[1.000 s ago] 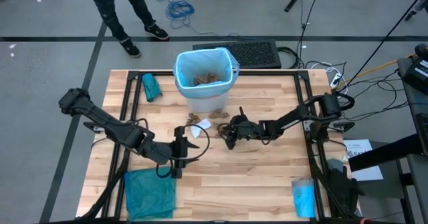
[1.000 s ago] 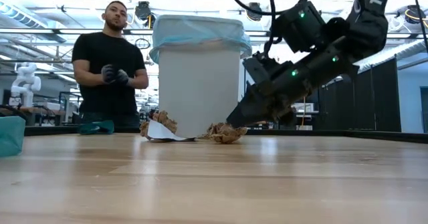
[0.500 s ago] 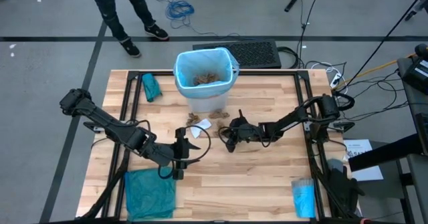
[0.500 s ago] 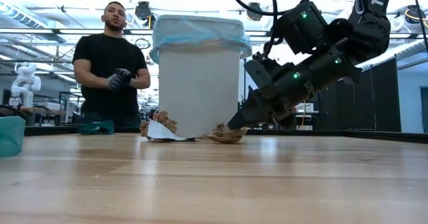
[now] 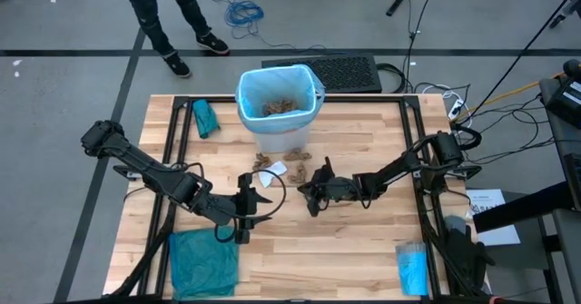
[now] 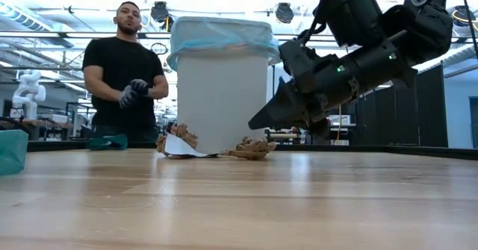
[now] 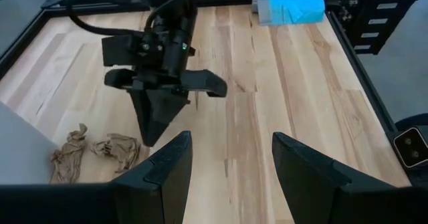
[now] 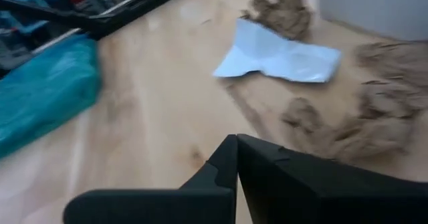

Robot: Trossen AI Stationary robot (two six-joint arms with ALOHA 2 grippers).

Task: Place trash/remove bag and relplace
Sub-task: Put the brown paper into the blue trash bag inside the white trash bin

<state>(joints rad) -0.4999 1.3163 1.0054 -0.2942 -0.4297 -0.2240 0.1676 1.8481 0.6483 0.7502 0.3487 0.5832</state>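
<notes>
Bin (image 5: 309, 113): white, upright at the table's far middle, lined with the light blue bag (image 5: 250, 84), whose edge folds over the rim. Contents: brown paper scraps (image 5: 277, 106) heaped inside.

Trash outside the bin: crumpled brown scraps (image 5: 300, 158) on the table (image 5: 354, 240) just in front of the bin's base, with a flat white paper piece (image 5: 271, 171) among them; low view shows them (image 6: 250, 147) lying against the bin's foot.

Right gripper (image 5: 315, 195): raised off the table, near the loose scraps and on their near side, not touching them. Fingers pressed together, nothing between them.

Left gripper (image 5: 243, 215): high over the table's middle, left of the right gripper, fingers spread, holding nothing.

Other items: teal bag (image 5: 203, 261) at the near left; small teal bundle (image 5: 205, 118) left of the bin; bright blue roll (image 5: 411, 269) at the near right. A person (image 6: 123, 75) stands beyond the table.
</notes>
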